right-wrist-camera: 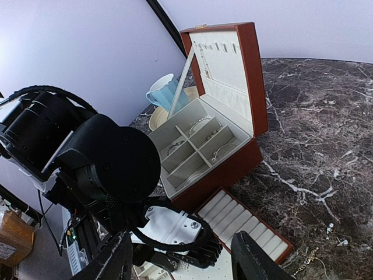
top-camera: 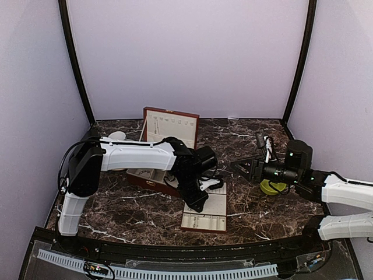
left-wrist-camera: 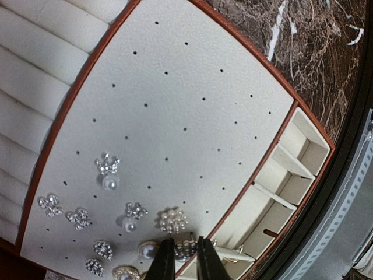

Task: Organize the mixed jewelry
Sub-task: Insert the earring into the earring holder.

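The mixed jewelry shows mostly as studs (left-wrist-camera: pixel 108 172) pinned in the cream perforated panel of the flat tray (left-wrist-camera: pixel 192 105): pearls, crystal bows and clusters. My left gripper (left-wrist-camera: pixel 185 242) points down at the panel's corner, its jaws shut on a small pearl-cluster stud (left-wrist-camera: pixel 185 251). From above, the left gripper (top-camera: pixel 198 197) is over the tray (top-camera: pixel 217 205). My right gripper (top-camera: pixel 242 167) hangs over the marble to the right, open and holding nothing, and the right gripper (right-wrist-camera: pixel 186 262) looks towards the left arm. Thin bracelets and chains (right-wrist-camera: pixel 201 124) lie in the box's compartments. A few tiny loose pieces (right-wrist-camera: pixel 333 231) rest on the marble.
The reddish-brown box (top-camera: pixel 187 125) stands open behind the tray, lid upright. A light blue mug (right-wrist-camera: pixel 163 92) on a saucer sits to the left of the box, near the left wall. A yellow-green object (top-camera: pixel 273 186) lies under the right wrist. Ring slots (left-wrist-camera: pixel 29 87) and small compartments (left-wrist-camera: pixel 291 169) flank the stud panel.
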`<action>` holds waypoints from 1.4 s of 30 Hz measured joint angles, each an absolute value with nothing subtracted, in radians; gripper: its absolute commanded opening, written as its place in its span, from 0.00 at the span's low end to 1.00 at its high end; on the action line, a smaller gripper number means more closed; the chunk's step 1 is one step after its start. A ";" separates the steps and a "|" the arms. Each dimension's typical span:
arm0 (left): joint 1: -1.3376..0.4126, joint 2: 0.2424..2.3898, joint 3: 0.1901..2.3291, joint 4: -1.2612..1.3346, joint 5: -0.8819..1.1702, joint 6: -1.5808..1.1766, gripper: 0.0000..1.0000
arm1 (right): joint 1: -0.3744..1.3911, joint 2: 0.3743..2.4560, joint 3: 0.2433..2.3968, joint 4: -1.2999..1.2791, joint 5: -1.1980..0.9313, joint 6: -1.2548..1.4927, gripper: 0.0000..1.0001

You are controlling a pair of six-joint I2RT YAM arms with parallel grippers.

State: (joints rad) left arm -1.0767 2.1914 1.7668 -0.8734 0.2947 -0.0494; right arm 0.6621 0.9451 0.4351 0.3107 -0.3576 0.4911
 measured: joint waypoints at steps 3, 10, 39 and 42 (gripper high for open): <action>-1.077 2.191 1.767 -0.873 0.295 -0.049 0.14 | 0.662 0.945 0.435 0.311 -0.358 0.491 0.58; -1.077 2.191 1.767 -0.873 0.295 -0.053 0.18 | 0.662 0.945 0.434 0.311 -0.358 0.491 0.58; -1.079 2.194 1.803 -0.869 0.299 -0.064 0.24 | 0.662 0.942 0.434 0.313 -0.358 0.492 0.58; -1.078 2.194 1.812 -0.868 0.299 -0.064 0.24 | 0.662 0.935 0.433 0.313 -0.356 0.492 0.58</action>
State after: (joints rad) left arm -1.0782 2.1941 1.8122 -0.8677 0.2989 -0.0639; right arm 0.6621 0.9348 0.4332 0.3126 -0.3565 0.4919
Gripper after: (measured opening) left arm 0.241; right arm 0.583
